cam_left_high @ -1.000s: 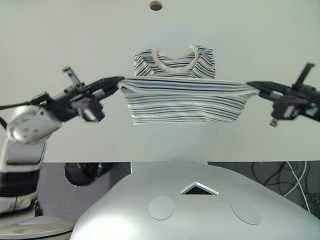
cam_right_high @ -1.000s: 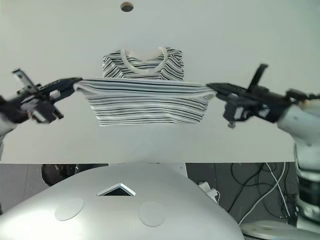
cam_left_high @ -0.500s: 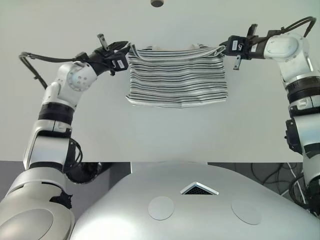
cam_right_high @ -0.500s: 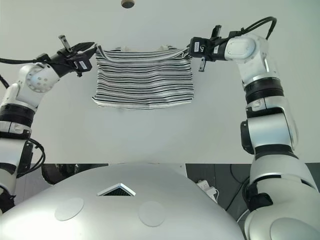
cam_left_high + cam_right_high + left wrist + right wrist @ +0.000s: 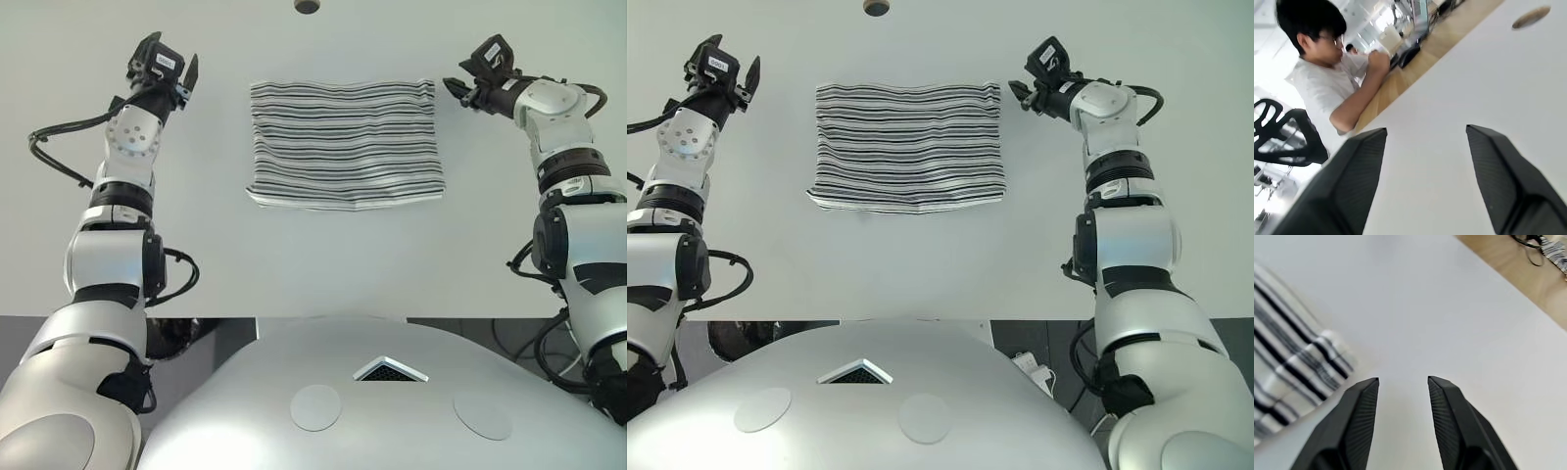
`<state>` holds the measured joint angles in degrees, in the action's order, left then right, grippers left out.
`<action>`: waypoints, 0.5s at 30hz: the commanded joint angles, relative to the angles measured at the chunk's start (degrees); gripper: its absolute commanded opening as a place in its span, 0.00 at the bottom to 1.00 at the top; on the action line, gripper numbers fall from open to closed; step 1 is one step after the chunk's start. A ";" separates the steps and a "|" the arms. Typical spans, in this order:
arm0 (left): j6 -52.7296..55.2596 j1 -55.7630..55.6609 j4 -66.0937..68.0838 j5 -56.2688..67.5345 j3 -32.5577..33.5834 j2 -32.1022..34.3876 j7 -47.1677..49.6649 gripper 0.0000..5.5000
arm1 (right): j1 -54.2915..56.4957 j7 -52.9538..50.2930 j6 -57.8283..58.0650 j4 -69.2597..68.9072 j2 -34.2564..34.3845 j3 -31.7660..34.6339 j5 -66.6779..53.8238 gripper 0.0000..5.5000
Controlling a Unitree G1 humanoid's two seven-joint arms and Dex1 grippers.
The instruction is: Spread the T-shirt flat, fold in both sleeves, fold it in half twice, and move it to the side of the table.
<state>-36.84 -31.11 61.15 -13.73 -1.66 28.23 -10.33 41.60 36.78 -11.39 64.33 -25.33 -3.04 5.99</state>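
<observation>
T-shirt lies mid-tabletop as a striped rectangle, sleeves tucked in and apparently halved once. Left pincer and right pincer flank it, both partly open and empty. Judged remaining: second fold, shift aside.

The white table carries a striped T-shirt, folded into a rough rectangle. It lies on the tabletop between the left gripper and the right gripper, whose fingers are spread and clear of the cloth. One far corner of the shirt sits just beside the right fingers, while the opposite far corner is farther from the left fingers. A small round port is set into the tabletop beyond the fingertips, roughly midway between the two.
</observation>
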 commanded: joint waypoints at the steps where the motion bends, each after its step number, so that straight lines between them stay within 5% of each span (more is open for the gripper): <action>1: -7.03 5.91 -13.07 -0.03 -0.72 -0.53 1.56 0.54 | -4.16 1.37 -2.42 -14.02 1.98 3.29 -6.25 0.34; 7: -14.97 23.55 -41.92 -4.44 1.55 -1.65 7.04 0.54 | -14.20 6.30 -4.95 -37.27 3.63 -4.00 -5.48 0.34; 15: -11.03 30.25 -58.75 -5.64 0.50 -3.90 5.99 0.54 | -8.30 5.40 -13.00 -20.38 -0.18 -18.15 13.61 0.34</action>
<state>-49.16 -2.02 4.57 -18.51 -0.36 24.71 -3.55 29.46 42.90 -23.02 39.38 -24.74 -19.02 16.42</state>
